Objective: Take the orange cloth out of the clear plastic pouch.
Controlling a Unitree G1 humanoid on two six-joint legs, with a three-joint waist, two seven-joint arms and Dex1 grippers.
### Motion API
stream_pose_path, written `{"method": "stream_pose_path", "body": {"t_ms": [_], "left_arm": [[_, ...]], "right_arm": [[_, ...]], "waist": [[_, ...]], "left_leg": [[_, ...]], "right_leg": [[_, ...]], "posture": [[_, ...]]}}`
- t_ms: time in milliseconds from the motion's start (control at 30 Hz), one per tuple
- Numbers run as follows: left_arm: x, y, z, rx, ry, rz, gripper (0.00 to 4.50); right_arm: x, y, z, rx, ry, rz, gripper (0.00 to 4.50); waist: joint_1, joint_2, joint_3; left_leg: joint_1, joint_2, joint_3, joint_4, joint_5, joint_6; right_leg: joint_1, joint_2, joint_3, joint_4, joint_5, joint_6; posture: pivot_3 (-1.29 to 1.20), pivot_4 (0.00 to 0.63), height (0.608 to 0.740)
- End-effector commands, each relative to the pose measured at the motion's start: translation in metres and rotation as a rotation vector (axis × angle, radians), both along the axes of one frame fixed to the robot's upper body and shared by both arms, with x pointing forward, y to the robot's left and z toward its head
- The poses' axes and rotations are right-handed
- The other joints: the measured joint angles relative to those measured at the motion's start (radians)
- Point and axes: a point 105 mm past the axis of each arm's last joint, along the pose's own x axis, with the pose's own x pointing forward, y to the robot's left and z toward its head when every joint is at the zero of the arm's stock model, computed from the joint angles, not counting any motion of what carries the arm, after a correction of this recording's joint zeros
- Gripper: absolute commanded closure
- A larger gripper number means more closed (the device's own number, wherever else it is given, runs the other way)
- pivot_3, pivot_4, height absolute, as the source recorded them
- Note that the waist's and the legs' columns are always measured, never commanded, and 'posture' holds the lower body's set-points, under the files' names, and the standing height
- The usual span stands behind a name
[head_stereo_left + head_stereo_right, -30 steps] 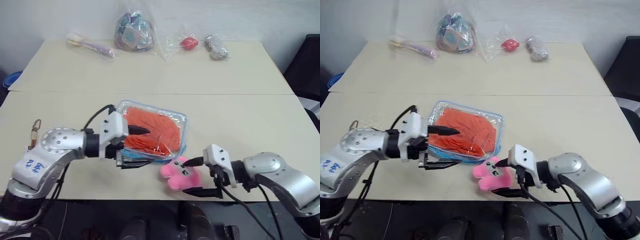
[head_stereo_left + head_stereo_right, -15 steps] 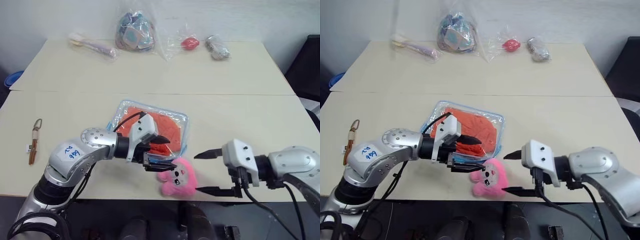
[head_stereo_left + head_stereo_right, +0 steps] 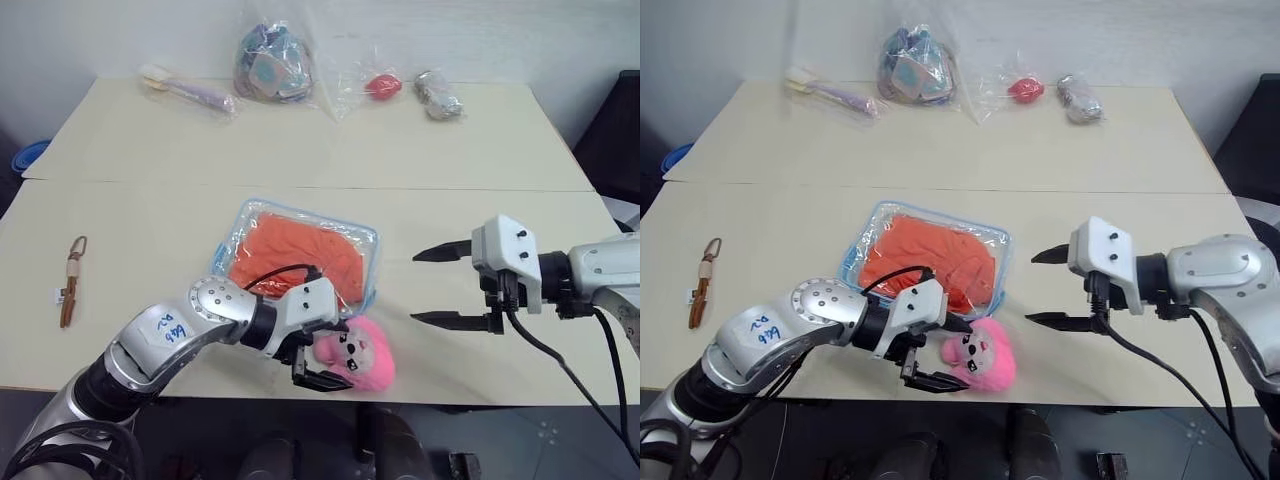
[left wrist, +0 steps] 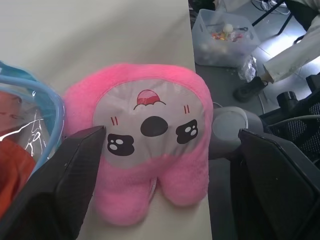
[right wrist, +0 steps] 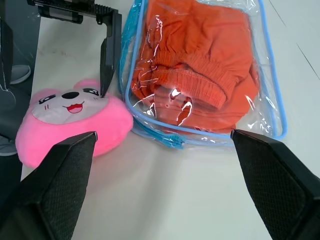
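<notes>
Keyring (image 3: pixel 70 281) far left on bench (image 3: pixel 300 150). Left pincer (image 3: pixel 325 362) spread wide, straddling pink plush toy (image 3: pixel 357 352), gripping nothing. Orange cloth (image 3: pixel 300 255) inside clear plastic pouch (image 3: pixel 240 222), touching toy. Right pincer (image 3: pixel 437 286) wide open, empty, apart to right.

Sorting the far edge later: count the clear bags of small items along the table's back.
4, in a row at the far edge: the wand bag leftmost, the big bag, the red-item bag, the silvery bag rightmost.
</notes>
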Motion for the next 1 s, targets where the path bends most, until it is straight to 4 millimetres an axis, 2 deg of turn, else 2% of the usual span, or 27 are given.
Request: {"method": "stream_pose_path", "body": {"t_ms": [33, 267, 633, 733, 833, 1000], "left_arm": [[0.001, -0.002, -0.007, 0.030, -0.053, -0.018, 0.00], [0.008, -0.007, -0.010, 0.013, -0.074, 0.008, 0.00], [0.004, -0.001, -0.003, -0.022, -0.071, -0.003, 3.54], [-0.001, 0.009, 0.003, -0.018, -0.084, -0.052, 4.38], [-0.001, 0.018, 0.012, -0.027, -0.123, -0.083, 4.38], [-0.002, 0.032, 0.028, -0.059, -0.115, -0.089, 4.38]], "right_arm": [[-0.001, 0.011, 0.007, 0.018, -0.058, 0.034, 0.05], [0.001, 0.019, 0.006, 0.031, -0.071, 0.048, 0.05], [0.010, 0.016, 0.000, -0.011, -0.120, 0.051, 0.00], [0.018, 0.018, -0.008, -0.046, -0.191, 0.056, 0.00], [0.024, 0.024, -0.021, -0.089, -0.248, 0.089, 0.00], [0.026, 0.043, -0.042, -0.108, -0.318, 0.179, 0.00]], "waist": [[0.000, 0.000, 0.000], [0.001, 0.000, 0.000], [0.000, 0.000, 0.000], [-0.001, 0.000, 0.000], [-0.004, 0.000, 0.000], [-0.005, 0.000, 0.000]], "left_leg": [[0.000, 0.000, 0.000, 0.000, 0.000, 0.000], [0.000, 0.000, 0.000, 0.000, 0.000, 0.000], [0.000, 0.000, 0.000, 0.000, 0.000, 0.000], [0.000, 0.000, 0.000, 0.000, 0.000, 0.000], [0.000, 0.001, 0.000, 0.000, 0.000, 0.000], [0.000, 0.000, 0.000, 0.000, 0.000, 0.000]], "right_leg": [[0.000, 0.000, 0.000, 0.000, 0.000, 0.000], [0.000, 0.000, 0.000, 0.000, 0.000, 0.000], [0.000, 0.000, 0.000, 0.000, 0.000, 0.000], [0.000, 0.000, 0.000, 0.000, 0.000, 0.000], [-0.001, 0.000, 0.000, 0.000, 0.000, 0.000], [-0.001, 0.001, 0.000, 0.000, 0.000, 0.000]], "posture": [[0.00, 0.150, 0.740], [0.00, 0.150, 0.740], [0.00, 0.150, 0.740], [0.00, 0.150, 0.740], [0.00, 0.150, 0.740], [0.00, 0.150, 0.740]]}}
